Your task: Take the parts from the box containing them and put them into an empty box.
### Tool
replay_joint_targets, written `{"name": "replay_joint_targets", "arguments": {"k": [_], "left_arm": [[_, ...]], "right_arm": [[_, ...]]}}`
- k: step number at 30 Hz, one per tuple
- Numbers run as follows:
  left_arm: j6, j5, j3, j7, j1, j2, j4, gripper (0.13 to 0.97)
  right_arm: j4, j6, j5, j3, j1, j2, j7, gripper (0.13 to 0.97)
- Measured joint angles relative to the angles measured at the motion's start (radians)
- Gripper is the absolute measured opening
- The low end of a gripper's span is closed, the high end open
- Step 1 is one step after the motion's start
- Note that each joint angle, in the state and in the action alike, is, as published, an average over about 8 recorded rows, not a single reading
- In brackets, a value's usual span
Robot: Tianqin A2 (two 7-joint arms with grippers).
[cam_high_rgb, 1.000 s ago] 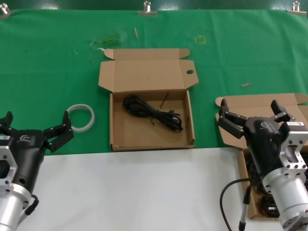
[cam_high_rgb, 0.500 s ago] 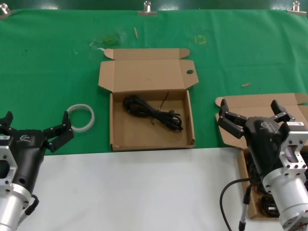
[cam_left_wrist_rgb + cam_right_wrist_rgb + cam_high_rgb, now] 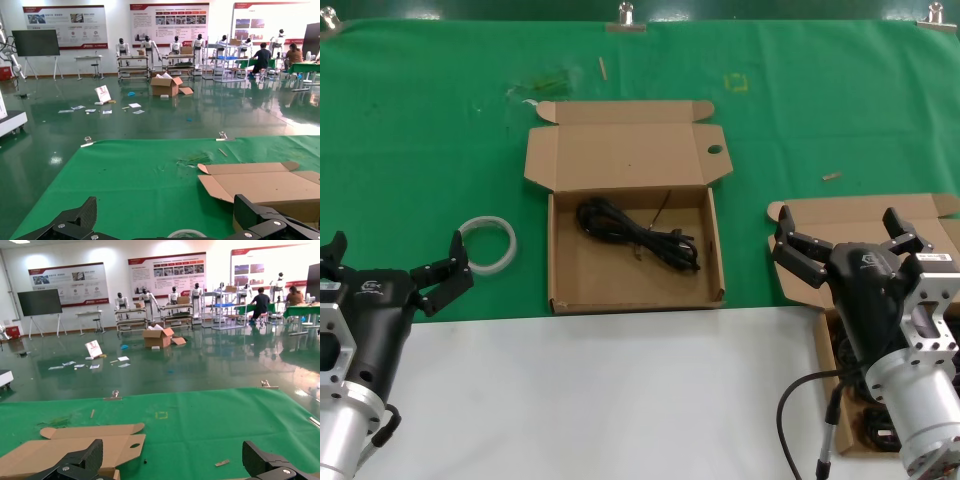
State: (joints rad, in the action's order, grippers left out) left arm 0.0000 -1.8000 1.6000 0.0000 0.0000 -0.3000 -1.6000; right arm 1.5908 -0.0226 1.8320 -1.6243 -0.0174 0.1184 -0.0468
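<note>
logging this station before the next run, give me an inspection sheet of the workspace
surface: green mat behind, white table edge in front
job's things: holed box open, one black cable bunch inside; second box at right, more cables by the arm
clutter: white ring, small scraps
grippers: left gripper open, idle near ring; right gripper open above second box
cables: robot's hose at right arm
surroundings: hall with posters, racks, people

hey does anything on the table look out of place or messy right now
Mostly tidy. A white ring lies loose on the green cloth left of the holed-tab box, and small scraps dot the cloth.
</note>
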Motion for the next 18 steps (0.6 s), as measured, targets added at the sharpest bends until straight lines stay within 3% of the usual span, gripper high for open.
{"name": "replay_joint_targets", "arguments": {"k": [18], "left_arm": [[0.000, 0.000, 0.000, 0.000, 0.000, 0.000, 0.000, 0.965]], "right_arm": [[0.000, 0.000, 0.000, 0.000, 0.000, 0.000, 0.000, 0.966]]}}
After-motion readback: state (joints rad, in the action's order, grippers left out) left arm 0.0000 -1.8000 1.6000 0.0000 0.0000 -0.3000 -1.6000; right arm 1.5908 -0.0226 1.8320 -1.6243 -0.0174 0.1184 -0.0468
